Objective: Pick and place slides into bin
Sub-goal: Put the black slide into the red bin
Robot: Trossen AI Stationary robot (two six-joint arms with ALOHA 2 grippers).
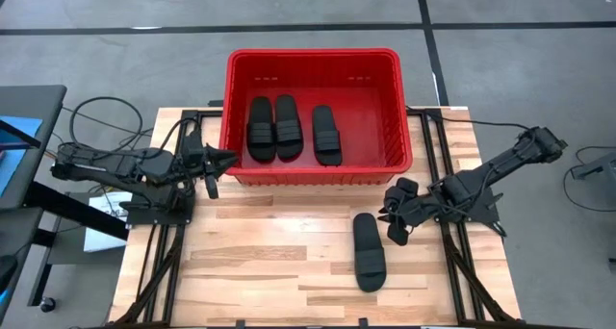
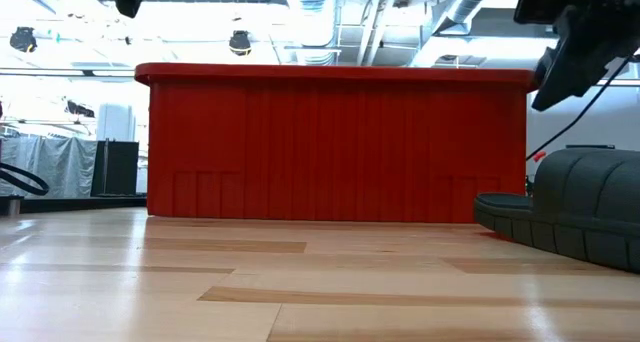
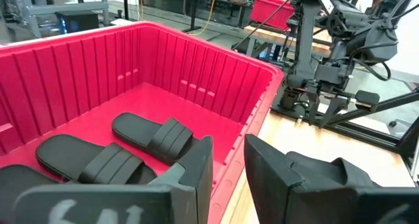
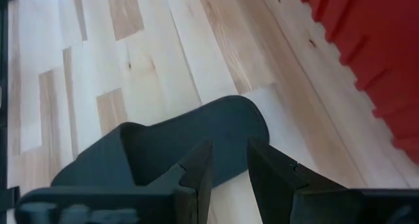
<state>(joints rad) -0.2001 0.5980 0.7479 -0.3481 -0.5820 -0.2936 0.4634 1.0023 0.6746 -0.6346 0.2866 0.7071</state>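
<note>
Three black slides [image 1: 288,127] lie flat on their soles side by side on the floor of the red bin [image 1: 308,53]. They also show in the left wrist view [image 3: 154,135]. A fourth slide [image 1: 369,252] lies sole down on the table, near the bin's near right corner. It also shows in the right wrist view [image 4: 170,145] and the low view [image 2: 580,212]. My right gripper [image 4: 229,160] hovers just to the far right of this slide [image 1: 395,218], a narrow gap between its fingers, touching nothing. My left gripper [image 3: 228,155] hangs at the bin's near left corner [image 1: 217,165], also narrowly open and empty.
The bin's ribbed near wall [image 2: 340,142] stands between the table's near half and the slides inside. Bare wooden table [image 1: 269,262] lies left of the loose slide. Black frame rails [image 1: 159,262] run along both table sides. Another arm's base and a second red bin [image 3: 275,8] show beyond the table.
</note>
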